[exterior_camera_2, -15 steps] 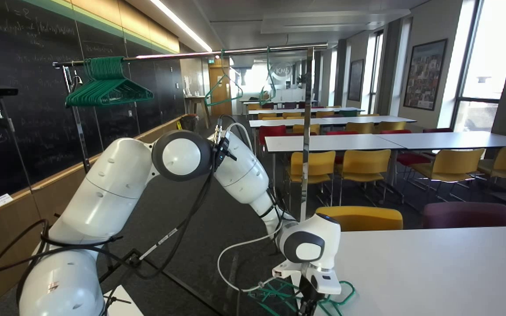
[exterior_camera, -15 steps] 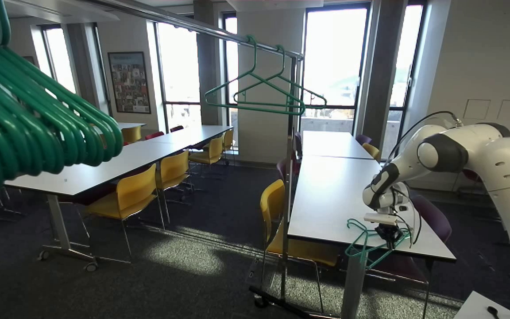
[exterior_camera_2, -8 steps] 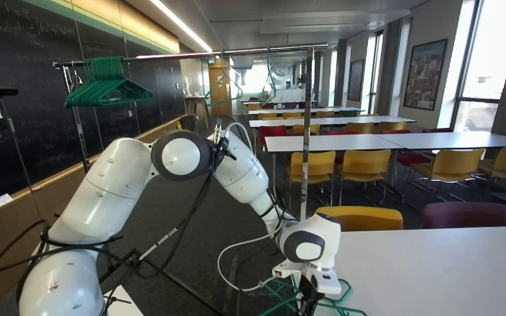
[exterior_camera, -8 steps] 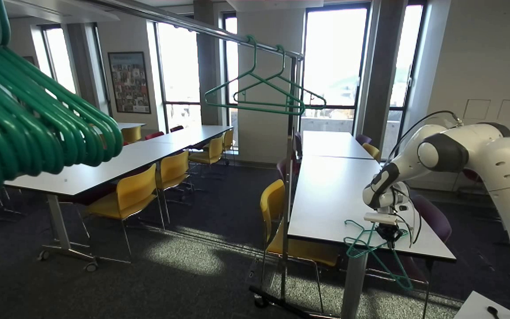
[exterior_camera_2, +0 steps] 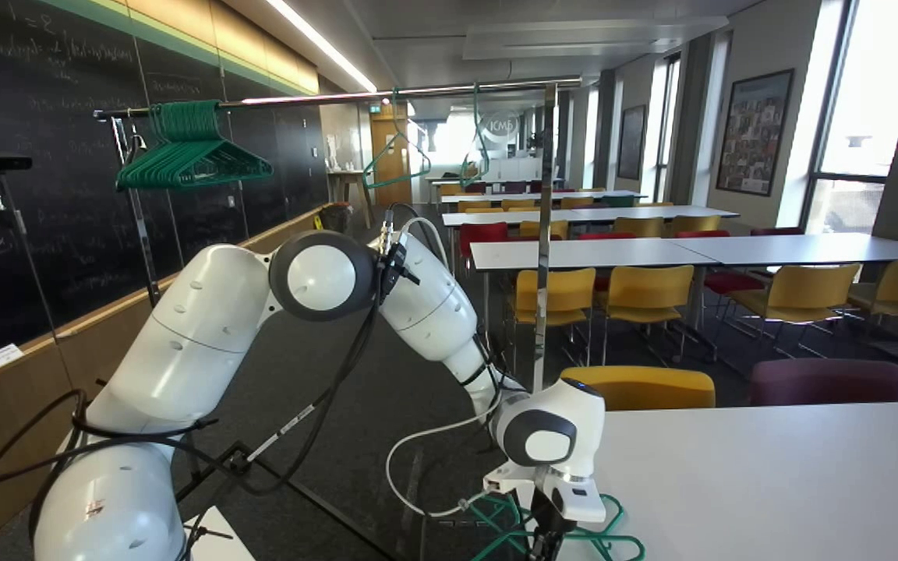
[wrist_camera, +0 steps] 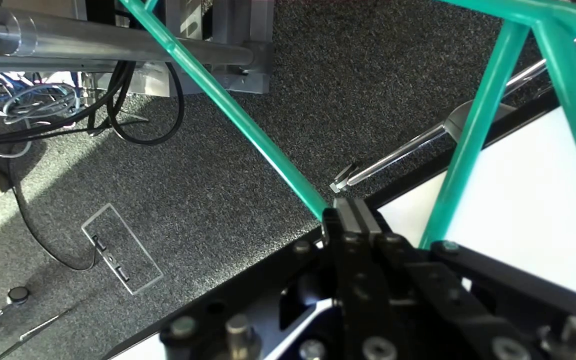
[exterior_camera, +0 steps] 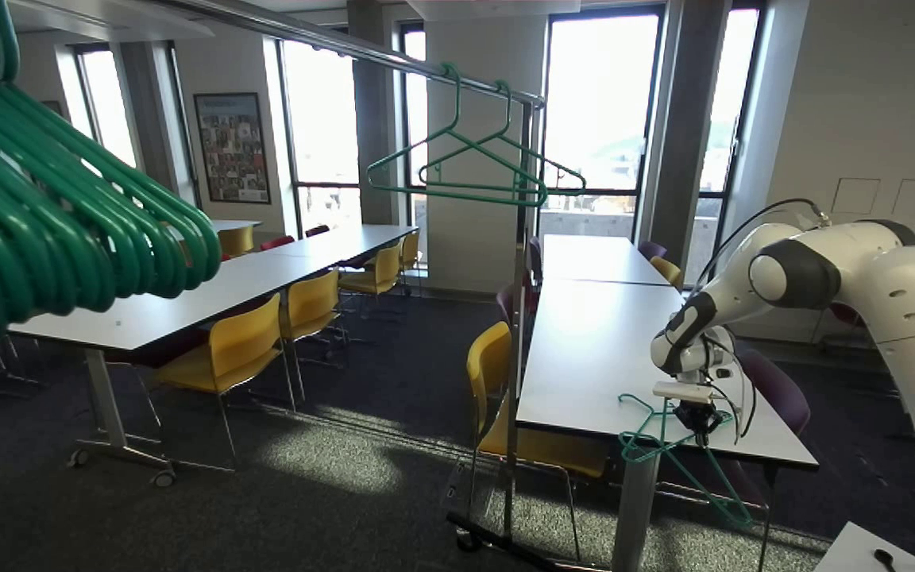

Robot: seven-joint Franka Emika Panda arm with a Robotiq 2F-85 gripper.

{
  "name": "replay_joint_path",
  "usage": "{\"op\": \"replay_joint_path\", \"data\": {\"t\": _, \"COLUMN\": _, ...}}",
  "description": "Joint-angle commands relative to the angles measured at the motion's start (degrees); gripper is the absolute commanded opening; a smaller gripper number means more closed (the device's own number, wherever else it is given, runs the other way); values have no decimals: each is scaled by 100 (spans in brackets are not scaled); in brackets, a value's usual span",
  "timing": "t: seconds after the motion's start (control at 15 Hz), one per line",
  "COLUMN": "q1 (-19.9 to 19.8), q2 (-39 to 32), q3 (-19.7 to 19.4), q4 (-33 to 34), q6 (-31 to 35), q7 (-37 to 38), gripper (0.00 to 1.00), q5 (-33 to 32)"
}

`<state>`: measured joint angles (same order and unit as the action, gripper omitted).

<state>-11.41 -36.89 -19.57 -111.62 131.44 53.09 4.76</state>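
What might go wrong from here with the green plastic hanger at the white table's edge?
The green plastic hanger juts past the edge of the white rectangular table, so it might slide off. The black two-fingered tool is shut, but whether it grips the hanger is unclear, so lifting may leave it behind.

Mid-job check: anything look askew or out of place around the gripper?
Yes, the hanger tubing by the gripper: it lies skewed across the edge of the table, partly jutting over the floor, unlike the hangers hung neatly on the rail. The gripper is shut; whether it grips the tubing is unclear.
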Motion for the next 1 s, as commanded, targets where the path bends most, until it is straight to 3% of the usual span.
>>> {"op": "replay_joint_path", "data": {"t": 0.0, "q1": -93, "q2": -121, "q3": -32, "q4": 187, "q6": -170, "q7": 66, "gripper": 0, "q5": 81}}
{"op": "replay_joint_path", "data": {"t": 0.93, "q1": -726, "q2": -626, "q3": -125, "q4": 1359, "q6": -805, "q7": 390, "gripper": 0, "q5": 447}}
